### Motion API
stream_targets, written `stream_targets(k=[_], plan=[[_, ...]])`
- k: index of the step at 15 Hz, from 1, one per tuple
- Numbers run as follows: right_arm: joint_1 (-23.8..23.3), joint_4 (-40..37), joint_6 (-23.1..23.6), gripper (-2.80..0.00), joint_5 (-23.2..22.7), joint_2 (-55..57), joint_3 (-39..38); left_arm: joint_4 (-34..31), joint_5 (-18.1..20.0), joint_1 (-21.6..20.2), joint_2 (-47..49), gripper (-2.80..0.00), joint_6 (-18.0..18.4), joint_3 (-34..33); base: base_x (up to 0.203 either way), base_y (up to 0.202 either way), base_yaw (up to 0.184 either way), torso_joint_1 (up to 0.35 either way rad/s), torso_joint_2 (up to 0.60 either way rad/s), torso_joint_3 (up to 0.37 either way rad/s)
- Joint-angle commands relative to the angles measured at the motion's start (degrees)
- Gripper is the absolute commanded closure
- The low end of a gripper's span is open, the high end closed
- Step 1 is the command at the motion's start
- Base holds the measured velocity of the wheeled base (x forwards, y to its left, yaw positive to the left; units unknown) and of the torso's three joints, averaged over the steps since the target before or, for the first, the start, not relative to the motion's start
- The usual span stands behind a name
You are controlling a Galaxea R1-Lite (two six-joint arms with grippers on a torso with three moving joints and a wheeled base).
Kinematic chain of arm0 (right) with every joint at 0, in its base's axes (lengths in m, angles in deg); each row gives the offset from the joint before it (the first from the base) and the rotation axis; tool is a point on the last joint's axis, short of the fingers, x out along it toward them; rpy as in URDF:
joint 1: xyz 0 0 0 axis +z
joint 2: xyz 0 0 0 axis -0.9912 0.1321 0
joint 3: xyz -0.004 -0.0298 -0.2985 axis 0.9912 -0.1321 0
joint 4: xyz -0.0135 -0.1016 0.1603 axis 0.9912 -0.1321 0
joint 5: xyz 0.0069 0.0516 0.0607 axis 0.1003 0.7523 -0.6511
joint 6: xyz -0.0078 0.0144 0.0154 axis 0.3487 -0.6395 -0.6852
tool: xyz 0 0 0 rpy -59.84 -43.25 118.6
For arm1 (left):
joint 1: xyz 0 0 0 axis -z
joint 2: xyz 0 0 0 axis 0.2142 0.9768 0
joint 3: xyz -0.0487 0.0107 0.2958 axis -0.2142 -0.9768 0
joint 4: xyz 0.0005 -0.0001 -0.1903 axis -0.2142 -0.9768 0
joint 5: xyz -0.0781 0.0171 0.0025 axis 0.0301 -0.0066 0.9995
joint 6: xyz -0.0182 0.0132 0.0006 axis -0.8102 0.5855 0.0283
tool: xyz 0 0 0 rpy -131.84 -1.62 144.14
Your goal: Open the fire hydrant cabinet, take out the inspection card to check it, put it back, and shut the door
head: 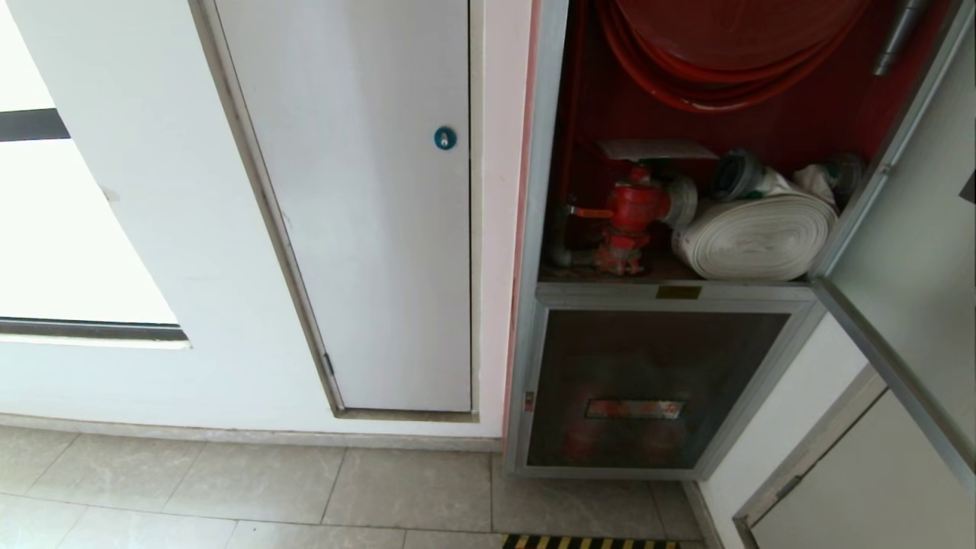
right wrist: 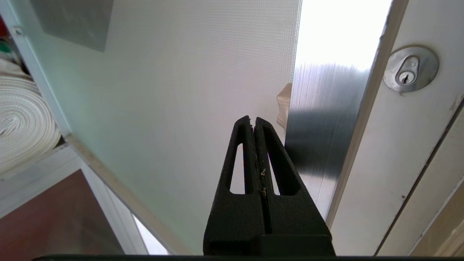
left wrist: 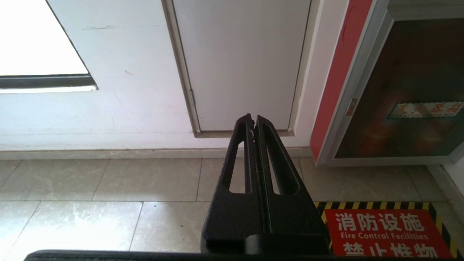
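The fire hydrant cabinet (head: 540, 229) stands open, showing a red hose reel (head: 724, 53), a red valve (head: 633, 210) and a white rolled hose (head: 755, 236). A pale flat sheet (head: 656, 149), seemingly the inspection card, lies on top of the valve. The door (head: 915, 252) is swung out to the right. My right gripper (right wrist: 252, 119) is shut and empty, pointing at the door's pale inner face (right wrist: 181, 90) close to its silver frame edge (right wrist: 326, 119). My left gripper (left wrist: 252, 117) is shut and empty, parked low and aimed at the wall's foot. Neither gripper shows in the head view.
A plain white panel door with a blue round lock (head: 444, 138) is left of the cabinet. The lower dark glass panel (head: 648, 389) is closed. A red floor sign (left wrist: 384, 232) with hazard stripes lies before the cabinet. Beyond the open door is a white door with a silver lock (right wrist: 410, 69).
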Motion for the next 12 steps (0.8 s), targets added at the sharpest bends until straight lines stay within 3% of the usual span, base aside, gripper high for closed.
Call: stream_targets(k=[1, 8, 12], plan=[[-1.4, 0.3, 0.0, 0.0, -0.4, 0.0, 0.4, 0.0, 0.0, 0.0, 0.0, 0.0, 0.0, 0.0, 0.0, 0.0, 0.0, 0.0, 0.0, 0.0], [-6.2, -4.1, -2.3, 0.0, -4.0, 0.5, 2.8, 0.0, 0.0, 0.0, 0.0, 0.0, 0.0, 0.0, 0.0, 0.0, 0.0, 0.0, 0.0, 0.0], [-6.2, -4.2, -2.3, 0.0, -5.2, -0.1, 2.8, 0.0, 0.0, 0.0, 0.0, 0.0, 0.0, 0.0, 0.0, 0.0, 0.0, 0.0, 0.0, 0.0]])
